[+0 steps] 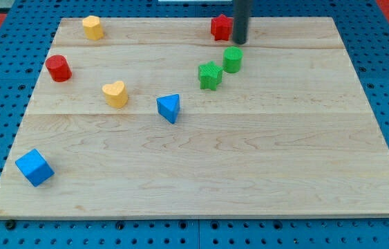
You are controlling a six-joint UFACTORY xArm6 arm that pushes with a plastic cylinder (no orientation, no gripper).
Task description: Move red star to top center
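Observation:
The red star point(220, 27) sits near the board's top edge, a little right of centre. My tip point(240, 41) is down on the board just to the star's right, touching or almost touching it; the dark rod rises out of the view's top. A green cylinder point(233, 59) stands just below my tip, and a green star point(210, 75) lies to that cylinder's lower left.
A yellow block point(92, 27) lies at the top left and a red cylinder point(59, 68) at the left. A yellow heart point(115, 93) and a blue triangle point(169, 107) lie near the middle. A blue cube point(34, 167) sits at the bottom left. The wooden board point(249, 173) rests on a blue pegboard.

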